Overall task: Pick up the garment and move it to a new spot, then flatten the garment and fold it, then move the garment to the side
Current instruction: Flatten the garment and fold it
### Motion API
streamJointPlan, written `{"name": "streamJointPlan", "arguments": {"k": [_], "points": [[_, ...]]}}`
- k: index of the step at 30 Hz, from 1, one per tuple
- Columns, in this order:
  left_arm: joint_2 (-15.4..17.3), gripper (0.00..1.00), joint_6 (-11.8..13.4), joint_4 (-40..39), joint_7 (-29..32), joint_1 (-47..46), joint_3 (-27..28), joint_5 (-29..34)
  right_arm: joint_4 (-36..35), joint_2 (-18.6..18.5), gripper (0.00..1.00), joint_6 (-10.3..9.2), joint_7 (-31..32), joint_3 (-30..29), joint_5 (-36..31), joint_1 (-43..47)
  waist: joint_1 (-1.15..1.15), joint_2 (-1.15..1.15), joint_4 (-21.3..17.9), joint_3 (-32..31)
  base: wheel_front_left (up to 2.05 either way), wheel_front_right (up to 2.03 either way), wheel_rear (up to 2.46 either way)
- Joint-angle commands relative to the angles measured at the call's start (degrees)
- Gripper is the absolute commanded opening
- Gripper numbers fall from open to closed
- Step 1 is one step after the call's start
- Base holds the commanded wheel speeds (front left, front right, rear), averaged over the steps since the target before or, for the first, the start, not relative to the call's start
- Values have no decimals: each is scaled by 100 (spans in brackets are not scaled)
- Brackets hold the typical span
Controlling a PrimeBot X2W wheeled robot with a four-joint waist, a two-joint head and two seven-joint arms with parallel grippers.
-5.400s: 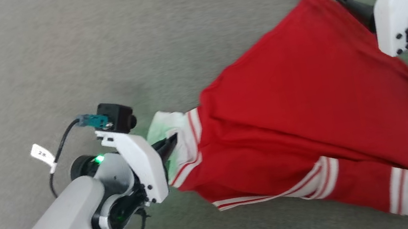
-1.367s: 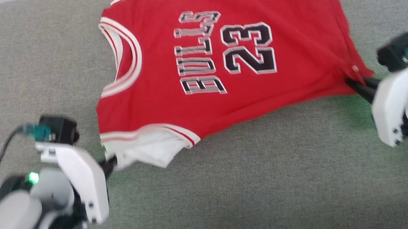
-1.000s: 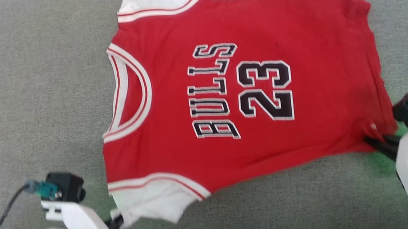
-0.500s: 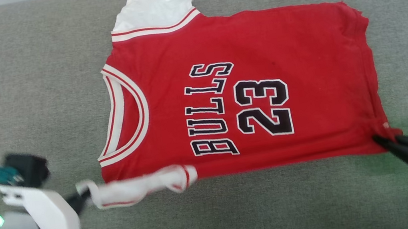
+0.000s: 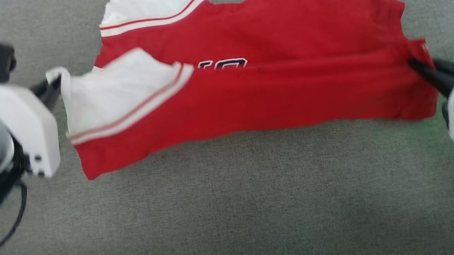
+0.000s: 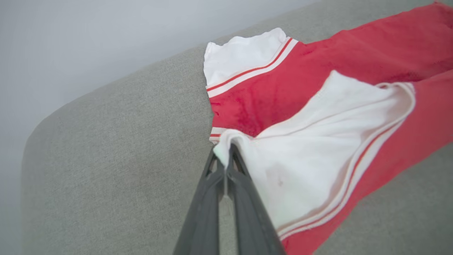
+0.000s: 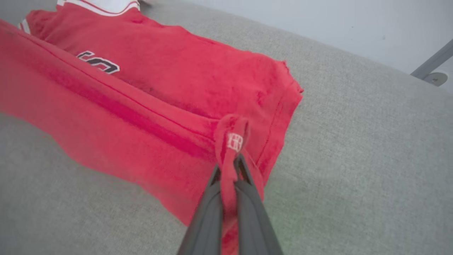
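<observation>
Head view. Red shirt [image 5: 276, 93] crosswise on grey cushion [image 5: 240, 215], mid-frame toward the far side. Near half raised and stretched between the two claws, draped over the far half. Only a sliver of black lettering [image 5: 222, 63] peeking above the fold. Far sleeve [image 5: 145, 0], white with red stripes, flat on the cushion at the upper left. Left claw [image 5: 53, 86] at the left edge, fingers together, pinching the tip of the near sleeve [image 5: 114, 95]. Right claw [image 5: 418, 65] at the right edge, fingers together, clamped on the red hem corner. Some blur on both arms.

Left wrist view. Left claw [image 6: 226, 152] closed tight on a bunched white corner of the near sleeve [image 6: 311, 159]. Sleeve fanned out to the right, striped trim along its lower edge, red cloth beyond it. Far sleeve [image 6: 244, 53] lying at the cushion's rounded rim. Pale wall [image 6: 88, 42] behind the cushion [image 6: 116, 148].

Right wrist view. Right claw [image 7: 230, 161] shut on a gathered red hem corner, small white label [image 7: 234, 141] just above the fingertips. Shirt [image 7: 177, 63] running away to the upper left, long crease across it, a bit of lettering [image 7: 97, 62] showing on the lower layer. Cushion [image 7: 354, 159] to the right, wall [image 7: 318, 21] beyond, grey metal leg [image 7: 431, 62] at the far right.
</observation>
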Motion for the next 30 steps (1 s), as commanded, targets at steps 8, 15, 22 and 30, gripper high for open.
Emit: {"name": "streamJointPlan", "arguments": {"k": [8,15,22,30], "points": [[-993,0,-706,1926,-60,-799,-226,162,1241,208,0,-15,-378,559,-122,-1188,0,0,-85,385,0,0,0],[-1783,0,-1186,3461,-42,-1138,-418,112,2459,475,0,-15,-645,1247,-34,-1923,0,0,-86,564,0,0,0],[-2253,100,-1478,4508,-215,-1368,-333,-119,3213,538,100,-10,-817,1861,197,-2245,0,0,-50,480,0,0,0],[-2164,100,-1602,4600,-610,-1259,-264,-148,3106,313,100,-11,-1612,1793,381,-2107,0,0,-5,-66,0,0,0]]}}
